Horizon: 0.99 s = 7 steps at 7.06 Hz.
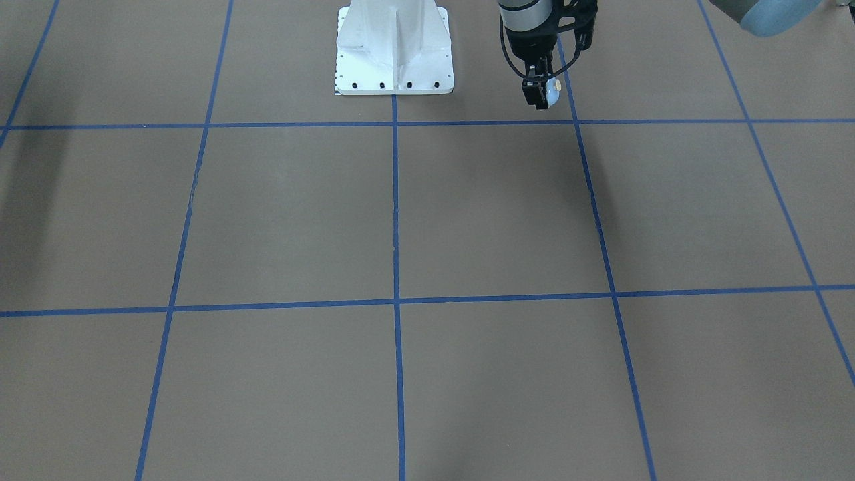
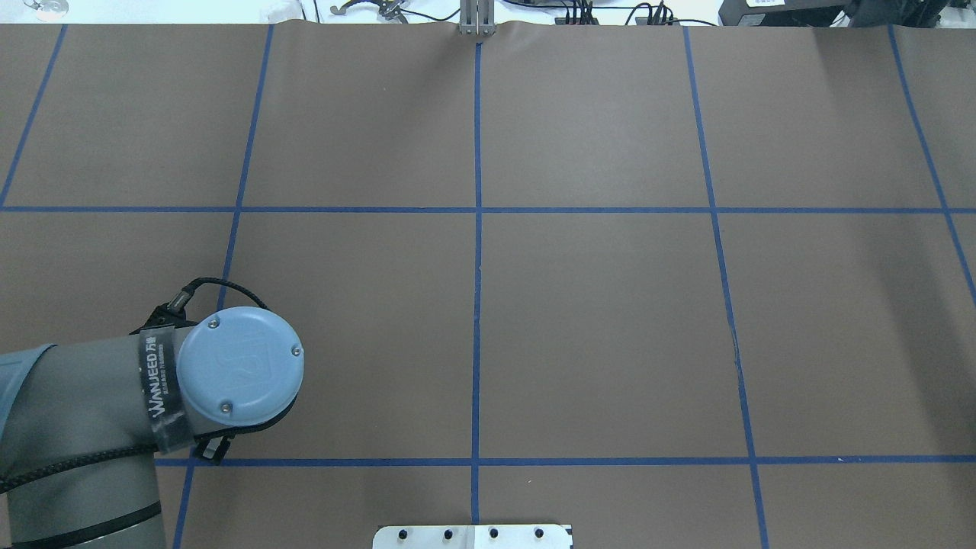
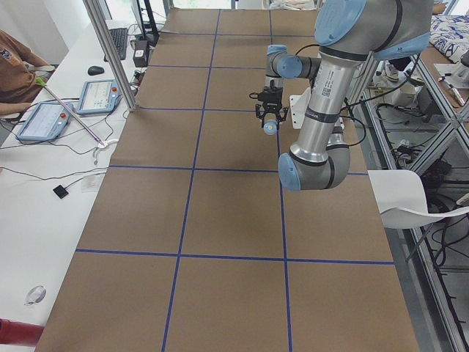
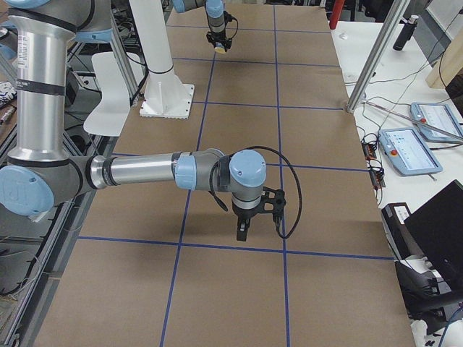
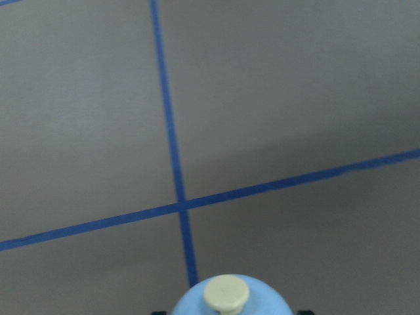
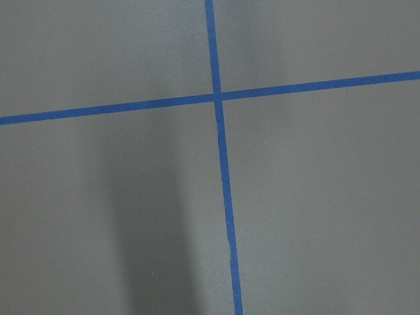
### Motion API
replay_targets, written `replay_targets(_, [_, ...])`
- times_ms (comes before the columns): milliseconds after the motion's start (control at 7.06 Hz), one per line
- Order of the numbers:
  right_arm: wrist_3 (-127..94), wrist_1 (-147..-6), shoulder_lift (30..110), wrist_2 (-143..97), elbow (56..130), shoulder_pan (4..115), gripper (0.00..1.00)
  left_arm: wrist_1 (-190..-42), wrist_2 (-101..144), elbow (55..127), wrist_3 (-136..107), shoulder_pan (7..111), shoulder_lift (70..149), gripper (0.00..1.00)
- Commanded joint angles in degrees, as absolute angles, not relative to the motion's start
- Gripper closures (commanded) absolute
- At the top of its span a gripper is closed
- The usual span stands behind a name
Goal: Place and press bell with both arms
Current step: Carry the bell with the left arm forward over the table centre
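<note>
Bell (image 1: 552, 89), half-hidden, apparently clenched in left gripper (image 1: 542, 97) — right gripper (image 4: 244, 233), wide open

Seen from the front, the left gripper (image 1: 542, 97) sits at 1 o'clock, pointing down, clamped on the bell (image 1: 552, 87). The right gripper (image 4: 243, 233) hangs vertical, spread wide.
</note>
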State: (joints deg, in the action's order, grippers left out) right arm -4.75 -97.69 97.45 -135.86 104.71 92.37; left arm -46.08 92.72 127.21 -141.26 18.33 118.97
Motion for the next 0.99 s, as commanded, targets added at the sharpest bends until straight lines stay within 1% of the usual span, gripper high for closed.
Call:
replay_targets(0, [-4.7, -97.7, 97.9, -135.9, 104.6, 92.4, 0.00, -46.6, 84.8, 126.0, -128.2, 18.4, 120.9, 1.00])
replay_targets(142, [-4.7, -97.6, 97.8, -135.9, 104.7, 92.4, 0.00, -47.2, 79.9, 125.9, -120.3, 18.5, 121.5, 1.00])
replay_targets(283, [-4.6, -97.6, 97.4, -135.9, 104.9, 91.2, 0.00, -51.8, 73.5, 125.5, -111.6, 18.5, 121.5, 1.00])
replay_targets(425, [-4.6, -97.6, 96.3, -135.8, 104.7, 89.1, 0.00, -63.5, 65.7, 120.3, -102.4, 18.5, 121.4, 1.00])
replay_targets(566, [-5.1, -97.6, 96.9, -135.9, 104.6, 89.0, 0.00, -80.2, 60.3, 113.0, -95.4, 18.5, 121.3, 1.00])
replay_targets(708, [-5.2, -97.4, 97.1, -136.6, 104.8, 89.0, 0.00, -91.8, 58.7, 109.0, -88.8, 18.4, 121.3, 1.00])
replay_targets(849, [-5.2, -97.2, 97.3, -136.1, 104.7, 89.0, 0.00, -97.7, 58.6, 107.3, -81.8, 18.5, 121.2, 1.00])
